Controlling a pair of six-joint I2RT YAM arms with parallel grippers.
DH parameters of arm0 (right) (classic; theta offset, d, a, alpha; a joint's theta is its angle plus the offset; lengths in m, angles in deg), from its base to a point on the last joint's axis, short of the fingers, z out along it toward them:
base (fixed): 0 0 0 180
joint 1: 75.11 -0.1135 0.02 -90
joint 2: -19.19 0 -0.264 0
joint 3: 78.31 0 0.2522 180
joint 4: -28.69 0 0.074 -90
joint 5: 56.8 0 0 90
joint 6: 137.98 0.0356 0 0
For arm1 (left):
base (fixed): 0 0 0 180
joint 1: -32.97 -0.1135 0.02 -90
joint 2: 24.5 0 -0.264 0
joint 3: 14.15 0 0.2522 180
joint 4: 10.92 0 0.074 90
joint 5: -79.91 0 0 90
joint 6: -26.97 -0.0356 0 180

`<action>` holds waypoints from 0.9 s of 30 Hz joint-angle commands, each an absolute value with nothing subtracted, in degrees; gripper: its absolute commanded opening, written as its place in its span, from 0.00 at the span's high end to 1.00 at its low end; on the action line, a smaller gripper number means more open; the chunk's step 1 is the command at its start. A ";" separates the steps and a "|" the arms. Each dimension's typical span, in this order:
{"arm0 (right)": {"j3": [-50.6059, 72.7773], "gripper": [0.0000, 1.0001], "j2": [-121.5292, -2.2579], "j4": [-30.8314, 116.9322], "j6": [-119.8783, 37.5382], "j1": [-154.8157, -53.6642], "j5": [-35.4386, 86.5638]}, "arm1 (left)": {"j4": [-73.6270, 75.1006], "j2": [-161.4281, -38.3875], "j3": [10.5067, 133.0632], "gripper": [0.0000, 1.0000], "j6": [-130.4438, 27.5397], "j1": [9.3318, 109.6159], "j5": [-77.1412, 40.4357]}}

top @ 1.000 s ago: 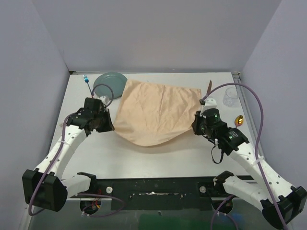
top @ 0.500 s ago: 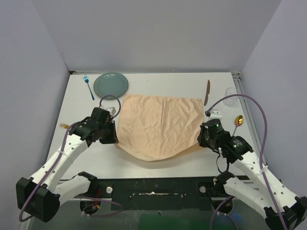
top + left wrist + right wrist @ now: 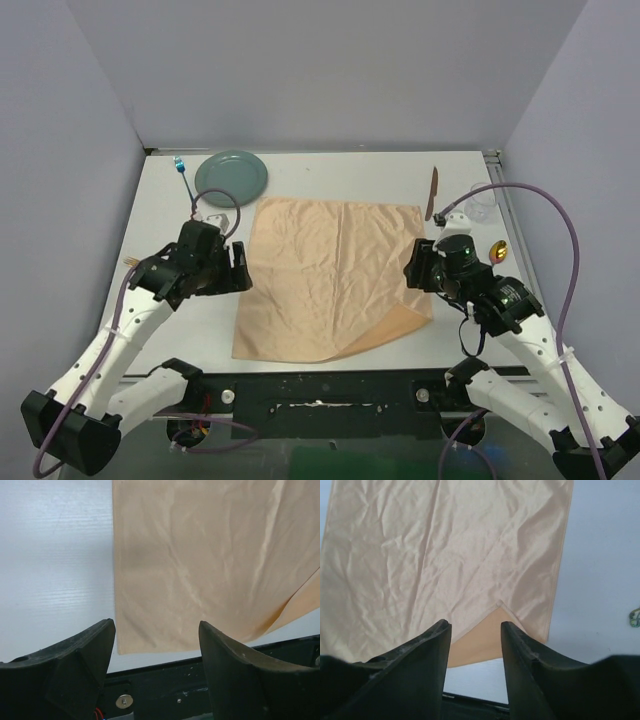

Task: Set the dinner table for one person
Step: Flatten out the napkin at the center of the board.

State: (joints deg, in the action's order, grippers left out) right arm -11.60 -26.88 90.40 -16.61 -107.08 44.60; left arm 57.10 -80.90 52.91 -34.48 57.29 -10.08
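Bench (image 3: 330, 170): big flat white top, metal rail along its right edge, filling the walled bay ahead of the arm bases. Peach cloth (image 3: 335, 275) lies mid-bench, its near right corner folded over. Left fingers (image 3: 75, 670) spread, empty, over the cloth's near left corner. Right fingers (image 3: 420, 655) spread, empty, above the fold. Green plate (image 3: 231, 175) far left.
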 commanded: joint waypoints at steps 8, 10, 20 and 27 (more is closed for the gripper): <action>-10.34 0.77 -40.13 72.07 -18.65 -105.37 62.38 | 24.60 -96.93 61.65 0.32 -26.99 57.21 -7.00; -10.05 0.86 -45.35 68.17 -19.92 -104.06 63.12 | 22.16 -105.03 67.02 0.32 -27.44 57.00 -4.51; -5.21 1.00 -65.01 54.90 -24.39 -93.85 59.76 | 19.84 -132.79 84.94 0.31 -26.48 54.70 0.26; 1.08 1.00 -75.99 53.79 -26.27 -88.81 56.10 | 25.81 -141.62 94.45 0.31 -28.85 53.63 0.03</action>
State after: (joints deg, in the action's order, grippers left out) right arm -3.23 -72.16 58.49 -24.76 -90.51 58.26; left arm 24.34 -139.74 87.80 -27.48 54.21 -0.90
